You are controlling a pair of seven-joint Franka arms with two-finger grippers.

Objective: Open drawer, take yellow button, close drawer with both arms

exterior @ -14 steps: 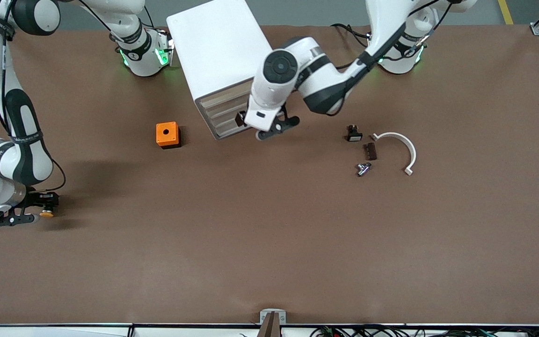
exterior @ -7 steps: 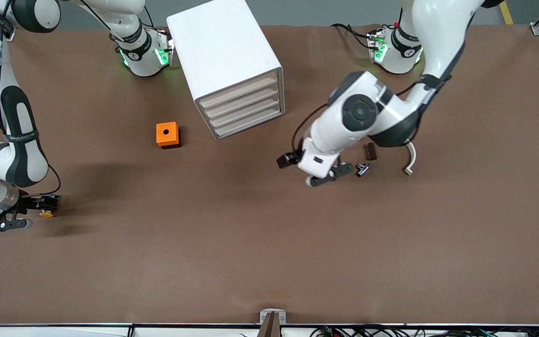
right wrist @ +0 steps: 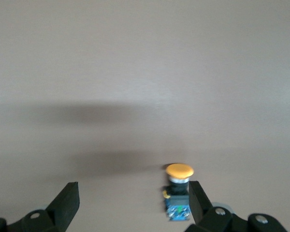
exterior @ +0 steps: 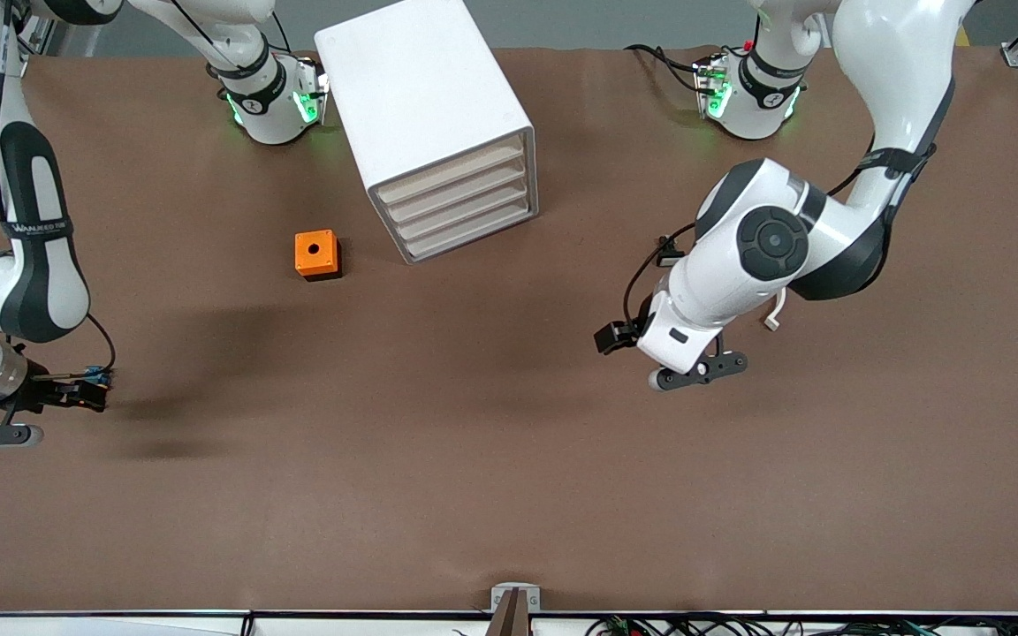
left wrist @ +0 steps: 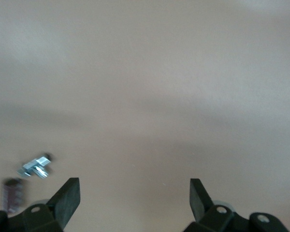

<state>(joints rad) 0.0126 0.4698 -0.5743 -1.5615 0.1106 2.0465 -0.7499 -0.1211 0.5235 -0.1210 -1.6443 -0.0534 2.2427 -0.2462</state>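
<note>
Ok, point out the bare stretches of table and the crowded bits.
Bare: the wide strip nearer the front camera than the orange cube and cabinet. Crowded: small parts under the left gripper, and the button by the right gripper.

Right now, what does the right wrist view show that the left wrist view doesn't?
Right wrist view only: the button, orange cap on a dark body with a blue bit, on the table close by one finger of the open right gripper, not held.
Left wrist view only: a small metal part and a dark brown part, beside the open left gripper.
Both: the brown table and empty, open jaws.
</note>
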